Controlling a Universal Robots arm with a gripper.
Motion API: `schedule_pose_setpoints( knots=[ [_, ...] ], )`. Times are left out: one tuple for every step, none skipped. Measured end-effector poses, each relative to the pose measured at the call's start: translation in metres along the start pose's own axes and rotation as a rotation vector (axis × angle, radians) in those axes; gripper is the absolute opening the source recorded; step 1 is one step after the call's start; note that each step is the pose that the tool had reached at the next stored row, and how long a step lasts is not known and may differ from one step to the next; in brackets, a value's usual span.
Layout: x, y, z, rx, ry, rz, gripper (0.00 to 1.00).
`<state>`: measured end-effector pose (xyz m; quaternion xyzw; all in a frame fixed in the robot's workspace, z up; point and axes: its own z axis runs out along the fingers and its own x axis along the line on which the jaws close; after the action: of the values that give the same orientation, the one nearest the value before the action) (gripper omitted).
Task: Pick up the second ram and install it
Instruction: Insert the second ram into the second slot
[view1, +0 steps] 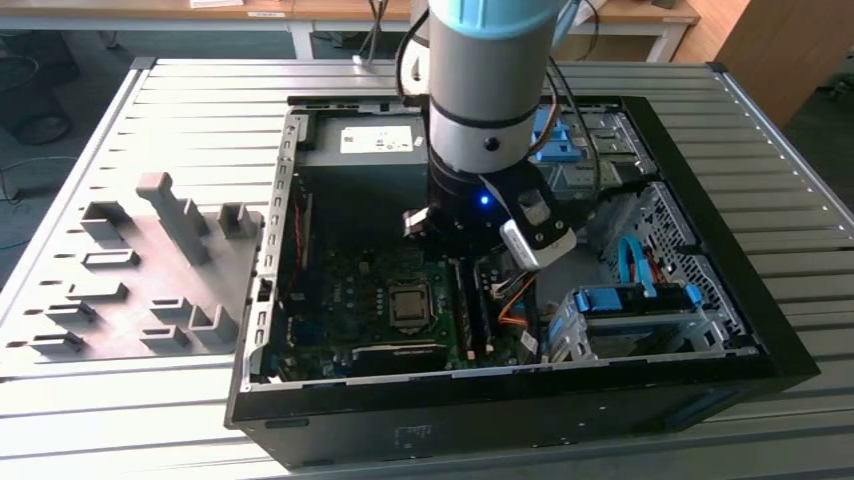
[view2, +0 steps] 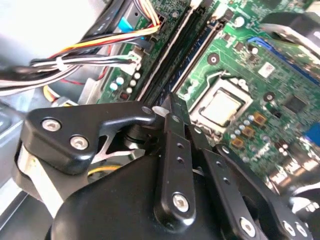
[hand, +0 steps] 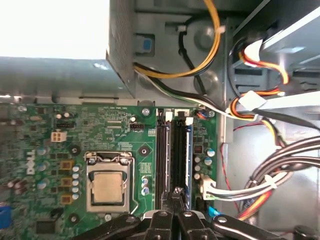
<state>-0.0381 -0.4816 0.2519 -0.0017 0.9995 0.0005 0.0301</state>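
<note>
Green motherboard (hand: 110, 135), black case (view1: 747, 330), ribbed silver desk (view1: 134, 400), grey holder blocks (view1: 160, 260), blue drive caddy (view1: 634, 298).

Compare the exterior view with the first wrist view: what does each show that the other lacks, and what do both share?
Exterior view: the whole computer case, the grey holder blocks on the exterior view's left, the arm. First wrist view: yellow and black cables. Shared: the motherboard, processor socket, and memory slots with the gripper over them.

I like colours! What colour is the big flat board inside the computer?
Green. The motherboard shows best in the first wrist view.
</note>
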Motion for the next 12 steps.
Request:
schedule_pose_setpoints(
  knots=[
    [-0.0002,0.0003,-0.0032,0.0001,0.0001,0.0,0.1],
    [-0.0004,0.0005,-0.0057,0.0002,0.0001,0.0,0.1],
    [-0.0004,0.0005,-0.0069,0.0002,0.0001,0.0,0.1],
    [-0.0004,0.0005,-0.0069,0.0,0.0001,0.0,0.1],
    [-0.0004,0.0005,-0.0069,0.0,0.0,0.0,0.1],
    [-0.0004,0.0005,-0.0069,-0.0002,0.0,0.0,0.1],
    [-0.0004,0.0005,-0.0069,-0.0001,0.0,0.0,0.1],
    [-0.0004,0.0005,-0.0071,0.0001,0.0001,0.0,0.1],
    [-0.0004,0.0005,-0.0071,0.0001,0.0001,0.0,0.1],
    [-0.0004,0.0005,-0.0071,0.0001,0.0001,0.0,0.1],
    [-0.0004,0.0005,-0.0071,0.0001,0.0001,0.0,0.1],
    [-0.0004,0.0005,-0.0072,0.0001,0.0,0.0,0.1]
  ],
)
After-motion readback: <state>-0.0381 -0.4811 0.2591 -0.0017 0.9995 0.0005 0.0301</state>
